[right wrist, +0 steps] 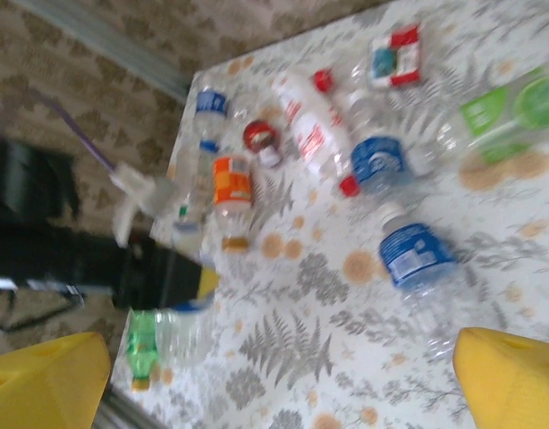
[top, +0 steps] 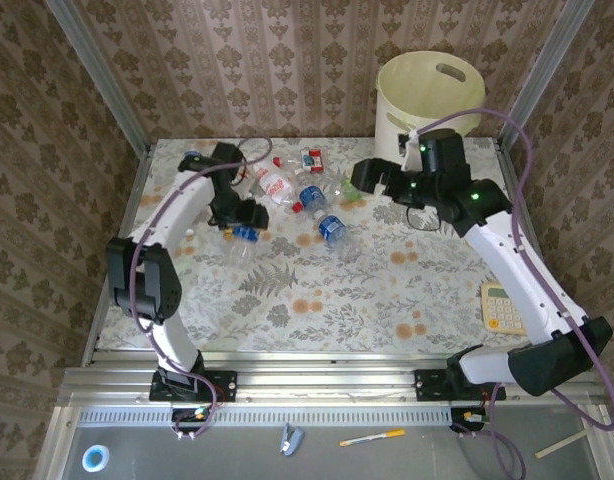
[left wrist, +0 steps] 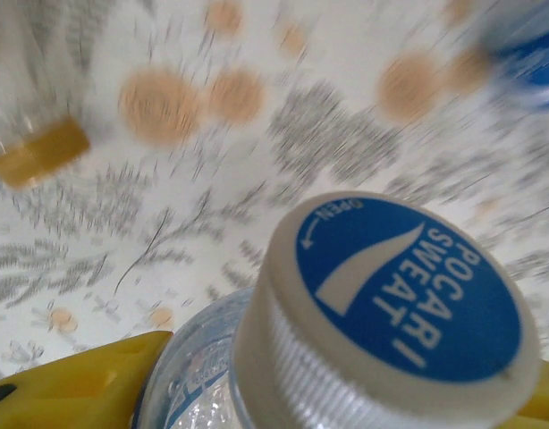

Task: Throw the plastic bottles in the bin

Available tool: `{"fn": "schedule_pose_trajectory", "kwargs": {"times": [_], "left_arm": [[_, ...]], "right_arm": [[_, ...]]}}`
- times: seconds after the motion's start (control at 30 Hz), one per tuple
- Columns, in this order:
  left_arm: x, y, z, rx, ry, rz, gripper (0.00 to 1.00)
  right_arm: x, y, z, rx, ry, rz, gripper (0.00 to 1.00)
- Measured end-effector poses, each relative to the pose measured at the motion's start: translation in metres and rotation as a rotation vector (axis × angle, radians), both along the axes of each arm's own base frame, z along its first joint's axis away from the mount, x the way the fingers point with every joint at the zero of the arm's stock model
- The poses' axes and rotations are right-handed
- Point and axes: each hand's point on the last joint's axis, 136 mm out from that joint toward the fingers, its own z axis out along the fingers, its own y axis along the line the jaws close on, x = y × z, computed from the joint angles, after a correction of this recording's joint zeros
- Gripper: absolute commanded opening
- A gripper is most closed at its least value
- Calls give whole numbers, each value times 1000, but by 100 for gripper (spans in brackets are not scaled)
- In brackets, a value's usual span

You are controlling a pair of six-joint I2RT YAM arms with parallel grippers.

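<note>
Left end effector (top: 245,222) grips the Pocari Sweat bottle (left wrist: 391,304) at the bench's (top: 387,290) left, right end effector (top: 369,178) gapes wide near the other plastic bottles (top: 332,228); next, I reckon, a lift and carry to the back-right bin (top: 427,100).

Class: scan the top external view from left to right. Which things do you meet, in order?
left gripper holding a blue-capped bottle → red-labelled bottle → blue-labelled bottle nearest the arm bases → right gripper → bin → calculator
</note>
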Motion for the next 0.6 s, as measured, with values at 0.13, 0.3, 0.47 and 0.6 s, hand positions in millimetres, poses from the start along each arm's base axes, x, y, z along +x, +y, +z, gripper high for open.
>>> {"fn": "schedule_pose_trajectory", "kwargs": {"times": [0.13,0.3,0.47,0.6], "left_arm": [[25,-25,60,-186,-124,58,47],[36,-56,100,-382,-158,91,47],[28,-92,123,-521,-130,62,47],[20,-111,133,-592,-100,42,47]], "right_arm": [[-16,39,-14,26,25,137,100],[-28,75,-29,44,35,256,100],[-26,95,-38,45,17,321,100],[-24,103,-43,33,-4,351,100]]}}
